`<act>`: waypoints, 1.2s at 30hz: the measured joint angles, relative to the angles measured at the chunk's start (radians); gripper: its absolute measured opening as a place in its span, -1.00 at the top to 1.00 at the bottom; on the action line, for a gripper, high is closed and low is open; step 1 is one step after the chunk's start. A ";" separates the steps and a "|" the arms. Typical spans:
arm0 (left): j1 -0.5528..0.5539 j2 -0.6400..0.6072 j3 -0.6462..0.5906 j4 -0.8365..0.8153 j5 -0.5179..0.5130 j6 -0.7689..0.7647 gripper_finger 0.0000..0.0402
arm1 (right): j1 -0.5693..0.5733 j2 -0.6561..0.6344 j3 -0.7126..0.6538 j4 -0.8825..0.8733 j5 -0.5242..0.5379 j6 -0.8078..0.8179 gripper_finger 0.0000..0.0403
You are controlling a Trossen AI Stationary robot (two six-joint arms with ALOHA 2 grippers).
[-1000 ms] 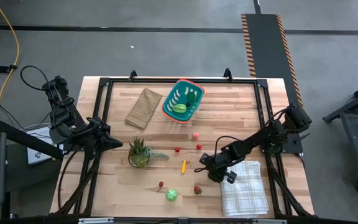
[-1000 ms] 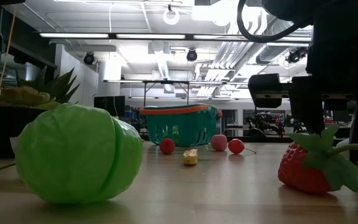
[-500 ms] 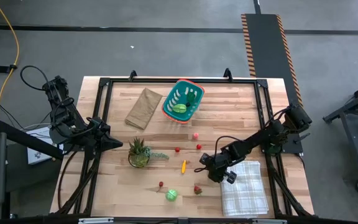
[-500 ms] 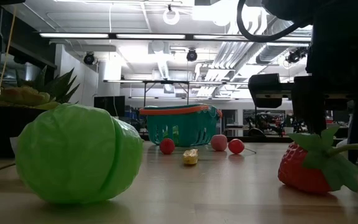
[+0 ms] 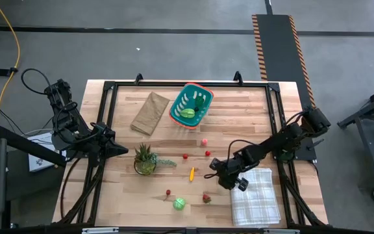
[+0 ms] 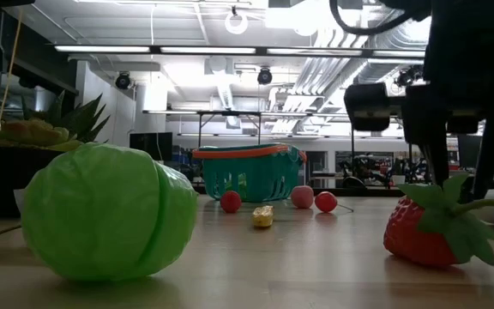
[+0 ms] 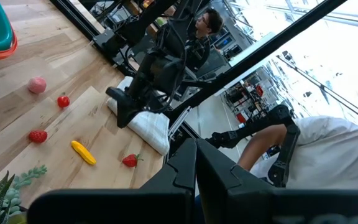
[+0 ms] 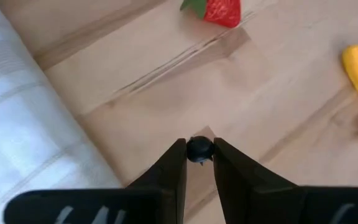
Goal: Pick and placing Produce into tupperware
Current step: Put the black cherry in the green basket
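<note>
Now a small dark berry (image 8: pixel 199 149) is pinched in the right pincer (image 8: pixel 199 163) for basket (image 5: pixel 190 106) transfer; left pincer (image 7: pixel 196 168) clenched, parked.

Teal tupperware (image 5: pixel 190 105) with an orange rim; white-grey checked cloth (image 5: pixel 255 196); brown bag (image 5: pixel 150 112).

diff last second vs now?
The right end effector closed a little further on a small dark ball and began lifting off the table. The left arm, basket and loose toy fruit stayed put.
</note>
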 joint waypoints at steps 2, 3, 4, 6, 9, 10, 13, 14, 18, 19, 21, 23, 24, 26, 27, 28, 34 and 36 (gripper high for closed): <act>0.000 0.000 0.000 0.000 0.000 0.000 1.00 | 0.000 -0.027 0.000 -0.019 0.000 0.014 0.73; 0.000 0.000 0.000 0.000 0.000 0.000 1.00 | 0.000 -0.043 0.000 -0.029 0.000 0.027 0.73; 0.000 0.000 0.000 0.000 0.000 0.000 1.00 | 0.000 -0.059 0.000 -0.036 0.000 0.041 0.73; 0.000 0.000 0.000 0.000 0.000 0.000 1.00 | 0.000 -0.094 0.000 -0.047 0.000 0.058 0.73; 0.000 0.000 0.000 0.000 0.000 0.000 1.00 | 0.000 -0.141 0.000 -0.053 0.000 0.081 0.73; 0.000 0.000 0.000 0.000 0.000 0.000 1.00 | 0.000 -0.156 0.000 -0.056 0.000 0.093 0.73; 0.000 0.000 0.000 0.000 0.000 0.000 1.00 | 0.000 -0.196 0.000 -0.063 0.000 0.111 0.73; 0.000 0.000 0.000 0.000 0.000 0.000 1.00 | 0.000 -0.207 0.000 -0.067 0.000 0.112 0.73; 0.000 0.000 0.000 0.000 0.000 0.000 1.00 | -0.013 -0.252 0.001 -0.065 0.029 0.111 0.73; 0.000 0.000 0.000 0.000 0.000 0.000 1.00 | -0.022 -0.261 0.004 -0.068 0.042 0.109 0.73; 0.000 0.000 0.000 0.000 0.000 0.000 1.00 | -0.049 -0.274 0.022 -0.069 0.057 0.102 0.73; 0.000 0.000 0.000 0.000 0.000 0.000 1.00 | -0.082 -0.278 0.048 -0.067 0.063 0.097 0.73; 0.000 0.000 0.000 0.000 0.000 0.000 1.00 | -0.100 -0.277 0.062 -0.067 0.063 0.097 0.73; 0.000 0.000 0.000 0.000 0.000 0.000 1.00 | -0.138 -0.277 0.088 -0.064 0.062 0.094 0.73; 0.000 0.000 0.000 0.000 0.000 0.000 1.00 | -0.159 -0.277 0.098 -0.061 0.062 0.092 0.73; 0.000 0.000 0.000 0.000 0.000 0.000 1.00 | -0.180 -0.277 0.108 -0.060 0.063 0.087 0.73; 0.000 0.000 0.000 0.000 0.000 0.000 1.00 | -0.304 -0.277 0.156 -0.059 0.063 0.049 0.73; 0.000 0.000 0.000 0.000 0.000 0.000 1.00 | -0.345 -0.277 0.168 -0.052 0.064 0.049 0.73</act>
